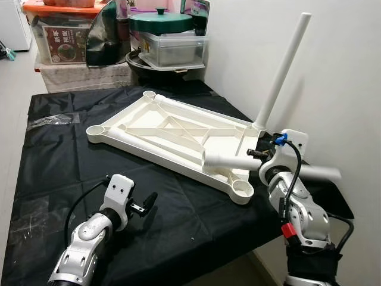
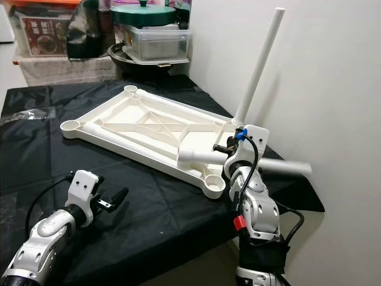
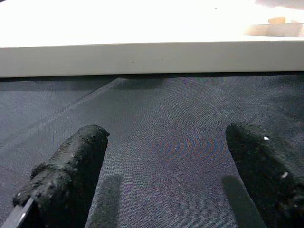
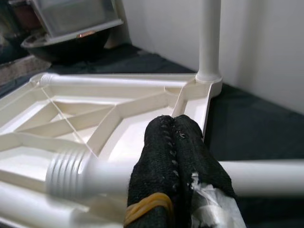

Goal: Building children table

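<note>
- Upturned tabletop (image 1: 172, 134) lies on the cloth-covered table (image 1: 53, 167).
- One leg (image 1: 283, 68) stands in its far-right corner.
- Storage boxes (image 1: 172, 44) sit behind.

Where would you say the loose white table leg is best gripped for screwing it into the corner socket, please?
Probably mid-shaft, where the right claw is above the loose leg: the smooth tube lies level, leaving its threaded end free to enter the corner socket.

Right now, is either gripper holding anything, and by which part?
The right gripper holds nothing, its jaws closed above the shaft of a loose white table leg. The left gripper holds nothing, jaws open above the black cloth.
</note>
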{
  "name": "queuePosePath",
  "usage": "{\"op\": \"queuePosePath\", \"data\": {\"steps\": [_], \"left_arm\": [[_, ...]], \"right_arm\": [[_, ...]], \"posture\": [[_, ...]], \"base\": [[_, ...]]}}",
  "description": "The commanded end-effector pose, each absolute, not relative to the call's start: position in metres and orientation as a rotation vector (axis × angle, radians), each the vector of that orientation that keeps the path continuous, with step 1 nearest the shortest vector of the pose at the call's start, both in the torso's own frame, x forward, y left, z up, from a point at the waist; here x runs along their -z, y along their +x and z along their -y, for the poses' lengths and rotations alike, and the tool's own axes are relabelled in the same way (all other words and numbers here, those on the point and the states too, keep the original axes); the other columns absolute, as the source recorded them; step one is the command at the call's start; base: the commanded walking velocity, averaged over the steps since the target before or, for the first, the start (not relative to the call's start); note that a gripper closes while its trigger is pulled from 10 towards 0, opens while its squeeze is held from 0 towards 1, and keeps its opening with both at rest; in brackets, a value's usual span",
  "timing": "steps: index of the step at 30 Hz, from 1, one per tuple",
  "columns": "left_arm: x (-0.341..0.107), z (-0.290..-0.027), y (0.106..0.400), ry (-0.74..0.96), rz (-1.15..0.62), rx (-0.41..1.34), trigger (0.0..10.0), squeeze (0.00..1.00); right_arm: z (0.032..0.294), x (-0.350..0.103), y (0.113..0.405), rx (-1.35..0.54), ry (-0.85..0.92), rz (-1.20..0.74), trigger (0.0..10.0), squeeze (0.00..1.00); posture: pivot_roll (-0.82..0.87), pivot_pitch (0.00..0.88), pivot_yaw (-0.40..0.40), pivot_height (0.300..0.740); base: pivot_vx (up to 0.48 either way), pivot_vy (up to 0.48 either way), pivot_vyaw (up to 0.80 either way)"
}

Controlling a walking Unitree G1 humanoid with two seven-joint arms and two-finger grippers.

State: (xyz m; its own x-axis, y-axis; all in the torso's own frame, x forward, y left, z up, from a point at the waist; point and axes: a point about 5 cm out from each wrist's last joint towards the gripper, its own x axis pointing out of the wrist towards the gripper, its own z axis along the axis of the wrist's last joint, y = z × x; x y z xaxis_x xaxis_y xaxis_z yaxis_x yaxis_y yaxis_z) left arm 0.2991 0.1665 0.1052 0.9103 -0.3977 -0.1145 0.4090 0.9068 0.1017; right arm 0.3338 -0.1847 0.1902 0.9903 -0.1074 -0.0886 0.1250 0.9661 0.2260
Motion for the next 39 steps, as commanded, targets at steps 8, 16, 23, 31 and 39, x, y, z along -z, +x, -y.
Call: {"op": "queuePosePath", "data": {"steps": [8,16,23,31,39], "left_arm": [[-0.105,-0.161,0.300,0.143,-0.085,0.426,10.0,0.00],[-0.105,-0.161,0.300,0.150,-0.086,0.430,10.0,0.00],[-0.107,-0.159,0.299,0.154,-0.071,0.442,10.0,0.00],[-0.107,-0.157,0.297,0.156,-0.067,0.450,10.0,0.00],[-0.107,-0.155,0.295,0.157,-0.065,0.447,10.0,0.00]], "right_arm": [[0.190,-0.157,0.335,0.127,0.494,-0.244,10.0,1.00],[0.205,-0.131,0.330,0.149,0.458,-0.330,10.0,1.00],[0.188,-0.144,0.326,-0.031,0.187,-0.214,10.0,1.00],[0.172,-0.162,0.322,-0.072,0.123,-0.082,10.0,1.00],[0.154,-0.179,0.314,-0.151,0.075,0.070,10.0,1.00]], "posture": [[0.03,0.000,-0.096,0.740],[0.04,0.000,-0.095,0.740],[0.03,0.000,-0.083,0.740],[0.03,0.000,-0.082,0.740],[0.04,0.000,-0.076,0.740]], "base": [[0.000,0.000,0.00],[0.000,0.000,0.00],[0.000,0.000,0.00],[0.000,0.000,0.00],[0.000,0.000,0.00]]}}
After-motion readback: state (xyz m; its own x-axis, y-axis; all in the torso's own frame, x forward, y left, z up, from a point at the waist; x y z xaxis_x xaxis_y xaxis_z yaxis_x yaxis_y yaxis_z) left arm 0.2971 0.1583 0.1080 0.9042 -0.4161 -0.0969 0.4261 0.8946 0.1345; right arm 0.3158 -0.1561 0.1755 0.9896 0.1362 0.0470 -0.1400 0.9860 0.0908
